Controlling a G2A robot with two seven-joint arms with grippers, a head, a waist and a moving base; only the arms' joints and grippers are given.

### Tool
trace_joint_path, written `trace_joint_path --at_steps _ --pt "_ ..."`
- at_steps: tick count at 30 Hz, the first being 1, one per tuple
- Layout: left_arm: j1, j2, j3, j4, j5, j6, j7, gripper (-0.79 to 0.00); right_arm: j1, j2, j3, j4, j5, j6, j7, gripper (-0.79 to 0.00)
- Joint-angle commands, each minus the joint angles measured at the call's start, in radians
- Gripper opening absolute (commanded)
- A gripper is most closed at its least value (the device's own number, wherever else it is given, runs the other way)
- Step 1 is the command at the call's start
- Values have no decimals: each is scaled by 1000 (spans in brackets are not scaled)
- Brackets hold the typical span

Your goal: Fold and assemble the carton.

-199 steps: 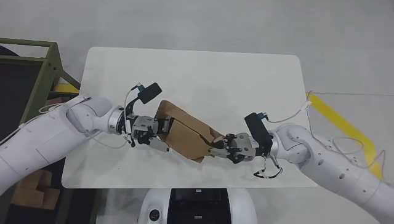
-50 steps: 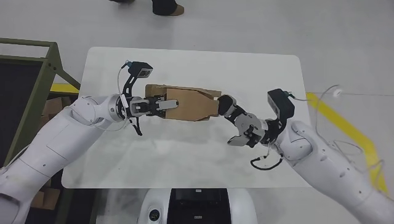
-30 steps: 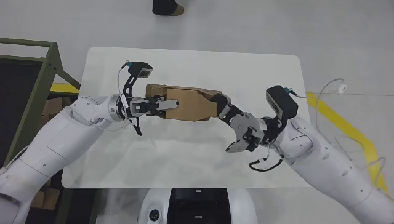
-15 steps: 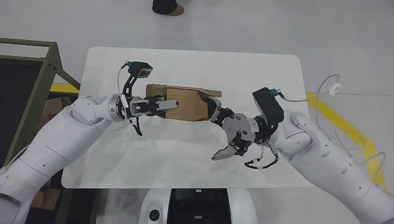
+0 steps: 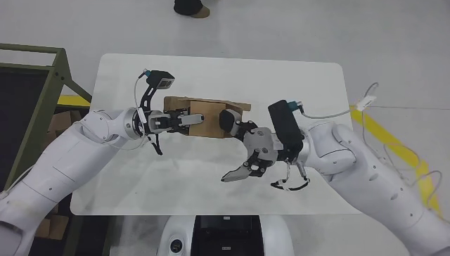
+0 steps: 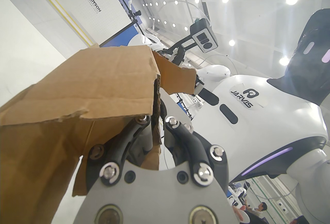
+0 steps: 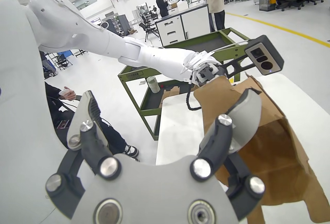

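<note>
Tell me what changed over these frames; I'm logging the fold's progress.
The carton moved slightly toward the table's far side, turning crosswise. The right claw let go, opened wide and swung leftward, one finger now against the carton's right end. The left claw closed on its left end.

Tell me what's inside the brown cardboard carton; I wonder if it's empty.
The brown cardboard carton shows bare inner walls at its open end, with one finger of the open right gripper at its mouth. Deeper inside, toward the end the left gripper clamps, is hidden.
</note>
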Motion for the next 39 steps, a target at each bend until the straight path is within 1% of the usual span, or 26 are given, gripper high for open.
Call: trace_joint_path --at_steps 1,10,15,26,29,33,35,39 --pt "0 0 0 0 0 0 0 -785 -1 -4 0 -7 -8 14 10 0" --pt "0 0 0 0 0 0 0 -785 5 -20 -2 -17 -19 53 64 0" --pt "0 0 0 0 0 0 0 -785 10 -26 -5 -23 -32 31 99 0" --pt "0 0 0 0 0 0 0 -785 9 -39 -1 -17 -33 22 140 0" --pt "0 0 0 0 0 0 0 -785 2 -41 11 -21 -51 2 129 0" --pt "0 0 0 0 0 0 0 -785 -28 -38 52 -42 -115 -14 84 0" --pt "0 0 0 0 0 0 0 -785 -55 -34 84 -60 -154 -26 52 0" --pt "0 0 0 0 0 0 0 -785 -128 -20 171 -106 -275 -15 -3 0"
